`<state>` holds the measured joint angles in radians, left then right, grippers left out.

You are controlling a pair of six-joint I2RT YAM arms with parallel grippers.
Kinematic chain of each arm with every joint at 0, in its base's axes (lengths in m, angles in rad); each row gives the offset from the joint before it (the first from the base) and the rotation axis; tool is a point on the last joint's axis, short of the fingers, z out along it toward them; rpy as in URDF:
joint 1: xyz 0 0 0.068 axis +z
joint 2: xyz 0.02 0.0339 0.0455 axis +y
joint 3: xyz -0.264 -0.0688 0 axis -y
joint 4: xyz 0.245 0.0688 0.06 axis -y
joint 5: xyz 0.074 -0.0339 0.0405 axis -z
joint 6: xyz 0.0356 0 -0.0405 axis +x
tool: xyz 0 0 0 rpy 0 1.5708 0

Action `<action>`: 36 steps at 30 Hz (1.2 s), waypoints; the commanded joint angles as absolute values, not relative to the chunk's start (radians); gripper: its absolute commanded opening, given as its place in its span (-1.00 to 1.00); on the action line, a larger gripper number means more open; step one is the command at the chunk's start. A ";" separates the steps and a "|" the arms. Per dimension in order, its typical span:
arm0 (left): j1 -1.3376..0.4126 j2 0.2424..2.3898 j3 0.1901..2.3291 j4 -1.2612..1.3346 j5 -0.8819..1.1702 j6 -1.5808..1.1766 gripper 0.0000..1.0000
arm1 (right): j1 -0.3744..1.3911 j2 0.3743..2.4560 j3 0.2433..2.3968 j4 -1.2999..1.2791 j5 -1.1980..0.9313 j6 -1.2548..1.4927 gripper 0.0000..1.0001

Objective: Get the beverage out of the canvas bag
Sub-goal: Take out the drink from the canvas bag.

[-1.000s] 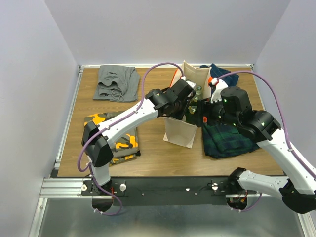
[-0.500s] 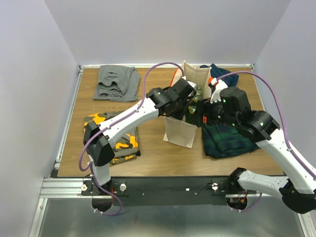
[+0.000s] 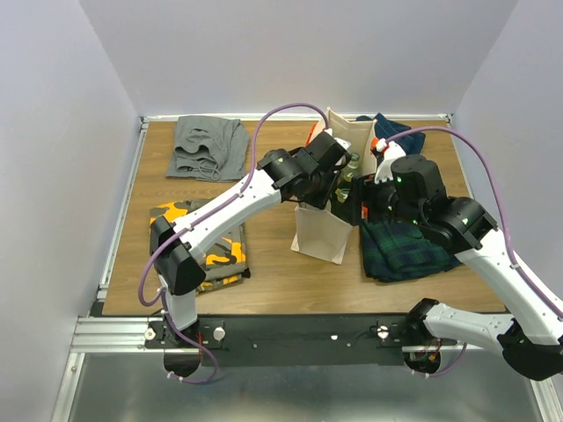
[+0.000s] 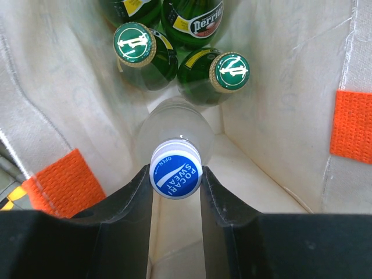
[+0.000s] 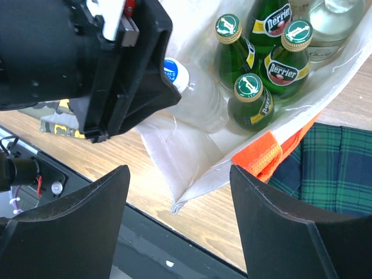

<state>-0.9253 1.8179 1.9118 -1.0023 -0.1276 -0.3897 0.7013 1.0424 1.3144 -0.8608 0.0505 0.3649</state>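
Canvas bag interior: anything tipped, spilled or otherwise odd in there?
The clear plastic bottle with a blue cap seems to lean toward the wall of the cream canvas bag, unlike the upright green glass bottles beside it. The left claw is clamped on its cap, which likely explains that. No spill or damage shows.

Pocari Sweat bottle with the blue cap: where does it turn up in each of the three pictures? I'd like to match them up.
Left wrist: Pocari Sweat bottle low centre, its cap pinched by the left tool.
Right wrist: upper centre, its cap peeking out from under the left tool.
Top external: not visible; hidden under the left tool inside the canvas bag.
Shared landmark: the green Perrier bottles.
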 commanded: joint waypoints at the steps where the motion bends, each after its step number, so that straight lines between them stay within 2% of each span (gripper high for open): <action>1: -0.933 1.795 1.983 -0.986 -0.153 -0.373 -1.00 | 0.706 1.029 1.305 -0.847 0.081 0.357 0.57; 36: -0.933 1.789 2.098 -1.003 -0.163 -0.319 -1.00 | 0.707 1.035 1.299 -0.834 0.121 0.353 0.57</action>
<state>-0.9253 1.8202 2.0365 -1.0866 -0.1413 -0.3408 0.7013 1.0416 1.3140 -0.8562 0.0902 0.3649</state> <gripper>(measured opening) 0.407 0.783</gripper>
